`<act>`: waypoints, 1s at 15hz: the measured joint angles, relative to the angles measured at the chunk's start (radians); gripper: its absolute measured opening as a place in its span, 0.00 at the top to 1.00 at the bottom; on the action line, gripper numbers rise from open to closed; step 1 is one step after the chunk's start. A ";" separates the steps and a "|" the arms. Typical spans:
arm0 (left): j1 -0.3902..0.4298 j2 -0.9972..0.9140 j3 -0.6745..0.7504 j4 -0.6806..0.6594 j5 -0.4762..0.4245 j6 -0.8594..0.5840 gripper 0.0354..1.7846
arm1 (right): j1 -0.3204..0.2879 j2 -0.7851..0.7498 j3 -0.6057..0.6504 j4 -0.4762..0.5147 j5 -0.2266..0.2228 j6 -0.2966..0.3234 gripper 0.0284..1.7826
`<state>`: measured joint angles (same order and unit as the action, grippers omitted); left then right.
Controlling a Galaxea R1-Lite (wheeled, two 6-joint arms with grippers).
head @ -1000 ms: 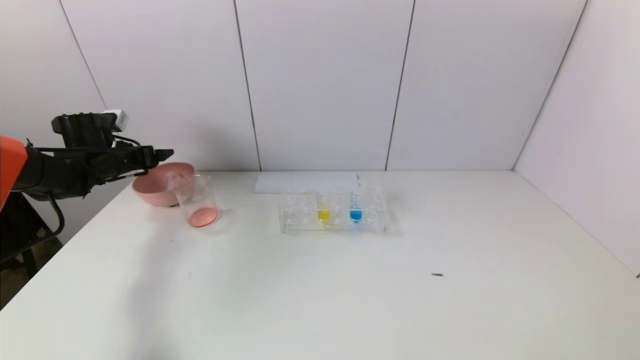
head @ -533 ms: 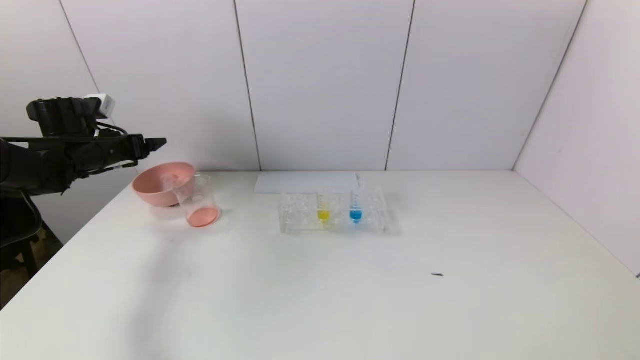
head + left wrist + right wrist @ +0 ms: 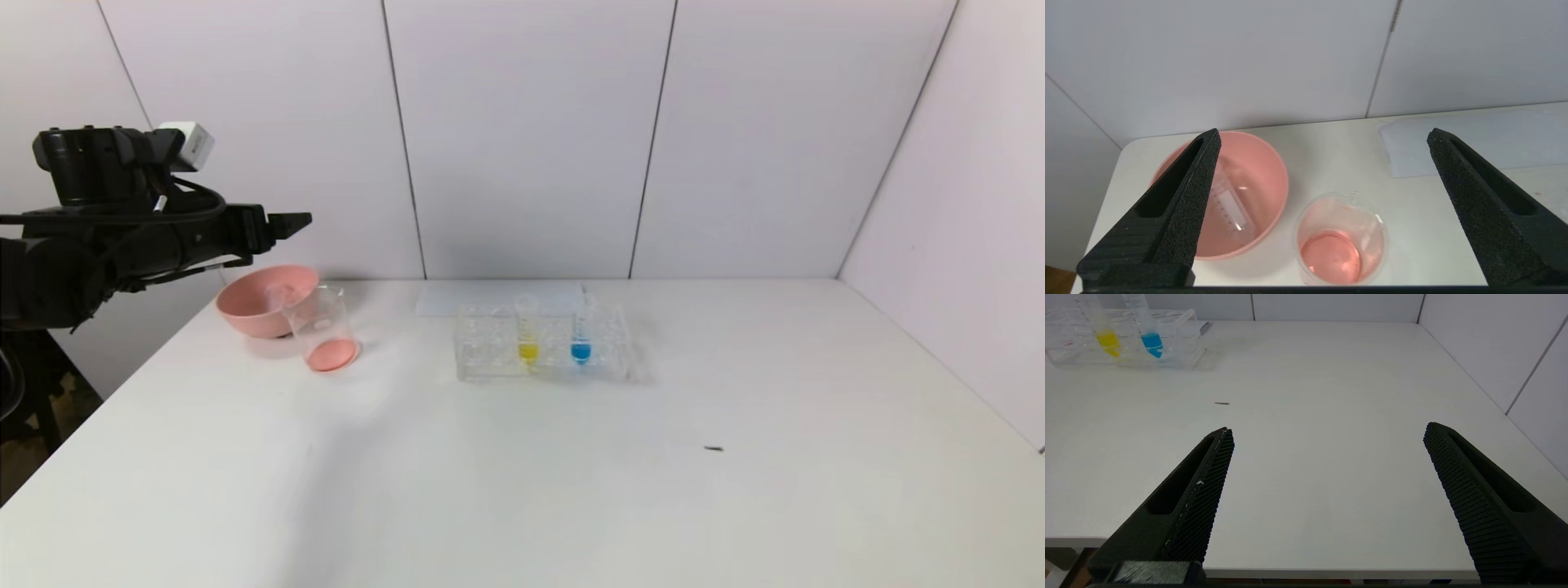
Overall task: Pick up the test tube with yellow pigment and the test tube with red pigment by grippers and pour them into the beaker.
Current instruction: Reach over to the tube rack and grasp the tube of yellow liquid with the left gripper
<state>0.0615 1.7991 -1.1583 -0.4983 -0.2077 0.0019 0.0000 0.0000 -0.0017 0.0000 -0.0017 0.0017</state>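
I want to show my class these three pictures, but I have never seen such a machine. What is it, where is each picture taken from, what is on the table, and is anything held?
This is a two-armed robot; each arm ends in a two-fingered claw. One picture looks down from its head; the other two look out from each wrist, between the black fingers.

On the white table stand a pink bowl with an emptied test tube lying in it, a glass beaker holding red liquid, and a clear rack with a yellow-filled tube and a blue-filled tube.

The left claw hangs open above bowl and beaker. The right claw waits open at the table's near edge. Nothing is held.
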 joint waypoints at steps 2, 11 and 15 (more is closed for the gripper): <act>-0.048 -0.061 0.051 0.000 0.017 0.000 0.01 | 0.000 0.000 0.000 0.000 0.000 0.000 0.05; -0.190 -0.325 0.290 0.000 0.068 0.003 0.01 | 0.000 0.000 0.000 0.000 0.000 0.000 0.05; -0.226 -0.413 0.388 0.000 0.064 0.003 0.01 | 0.000 0.000 0.000 0.000 0.000 0.000 0.05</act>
<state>-0.1649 1.3860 -0.7706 -0.4983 -0.1432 0.0053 0.0000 0.0000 -0.0017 0.0000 -0.0017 0.0017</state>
